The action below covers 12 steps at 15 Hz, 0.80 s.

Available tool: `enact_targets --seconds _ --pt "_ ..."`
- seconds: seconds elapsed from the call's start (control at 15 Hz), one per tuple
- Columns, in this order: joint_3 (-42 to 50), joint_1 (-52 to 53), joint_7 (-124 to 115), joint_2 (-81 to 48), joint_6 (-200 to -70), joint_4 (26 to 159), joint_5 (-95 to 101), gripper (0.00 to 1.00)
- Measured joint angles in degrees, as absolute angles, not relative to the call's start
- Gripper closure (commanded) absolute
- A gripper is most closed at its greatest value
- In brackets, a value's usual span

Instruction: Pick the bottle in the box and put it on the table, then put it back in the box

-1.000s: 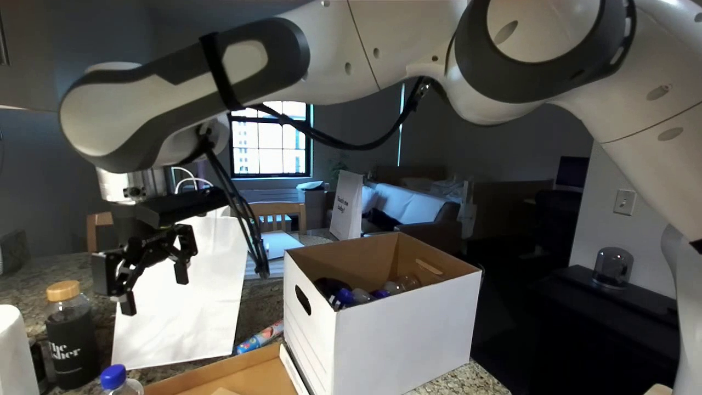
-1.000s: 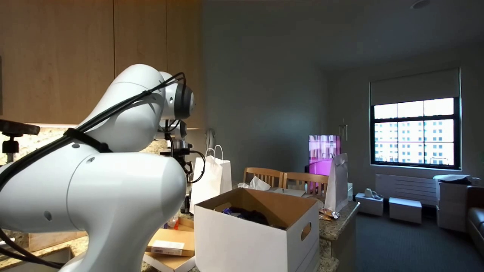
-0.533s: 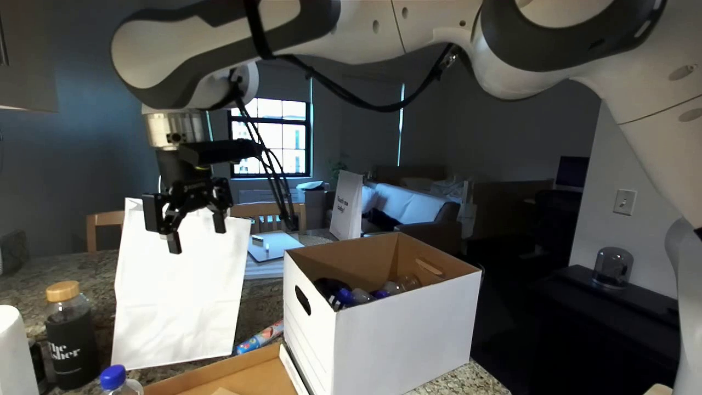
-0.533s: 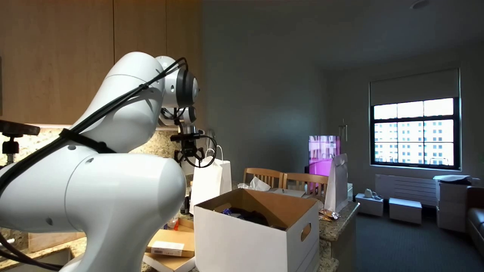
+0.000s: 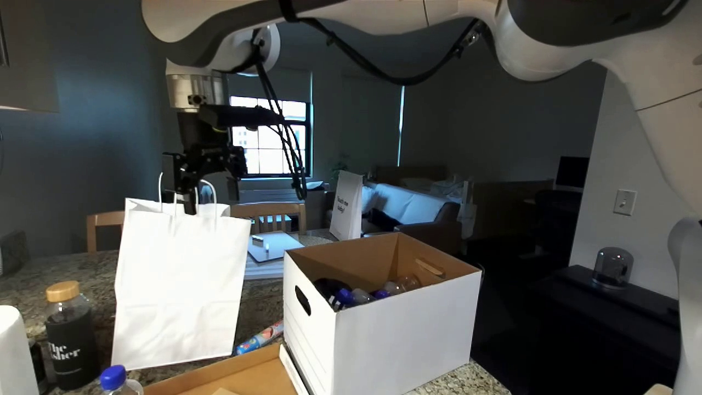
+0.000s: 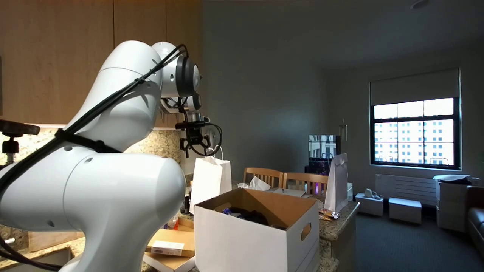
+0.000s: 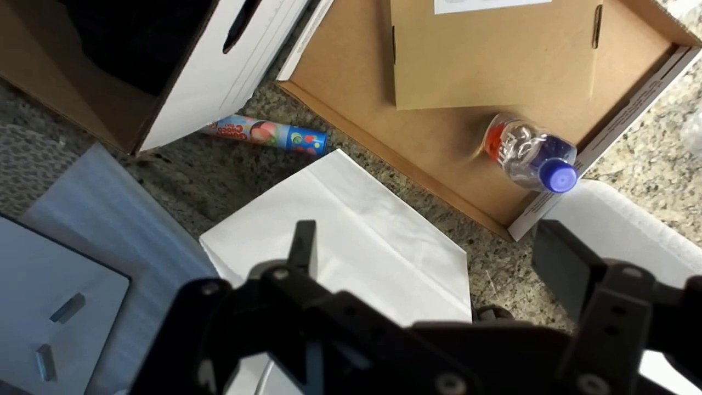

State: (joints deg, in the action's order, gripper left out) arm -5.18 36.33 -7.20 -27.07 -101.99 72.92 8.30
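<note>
My gripper (image 5: 211, 198) is open and empty, high in the air by the handles of the white paper bag in an exterior view; it also shows in an exterior view (image 6: 197, 152) and the wrist view (image 7: 425, 236). The white box (image 5: 406, 334) stands open on the counter, also in an exterior view (image 6: 242, 241) and the wrist view (image 7: 203, 82). Blue-capped bottles (image 5: 344, 297) lie inside it, partly hidden by its wall. A clear bottle (image 7: 532, 153) with a blue cap stands in a shallow cardboard tray, also low in an exterior view (image 5: 116, 378). No tan wooden table shows.
The cardboard tray (image 7: 373, 126) beside the box holds a flat brown carton (image 7: 493, 66). The tall white paper bag (image 5: 181, 296) stands below my gripper. A dark-sleeved jar (image 5: 71, 343) with a wooden lid and a colourful tube (image 7: 269, 134) are on the speckled counter.
My gripper has risen and moved rightward in both exterior views, from in front of the paper bag up to its handles. It stays open. The box and bottles have not moved.
</note>
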Motion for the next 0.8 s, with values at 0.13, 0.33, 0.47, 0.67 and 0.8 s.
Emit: enact_targets --seconds 0.13,0.33,0.47,0.67,0.8 --pt "-4.9 36.2 -7.2 -26.6 -102.0 73.1 8.3 0.00" --pt "-4.6 36.1 -7.4 -26.4 -101.7 73.1 8.0 0.00" --pt "-4.5 35.8 -7.5 -26.4 -98.7 73.6 6.0 0.00" --pt "-4.5 35.5 -7.5 -26.4 -98.3 74.1 5.2 0.00" --pt "-4.5 35.5 -7.5 -26.4 -98.3 74.1 5.1 0.00"
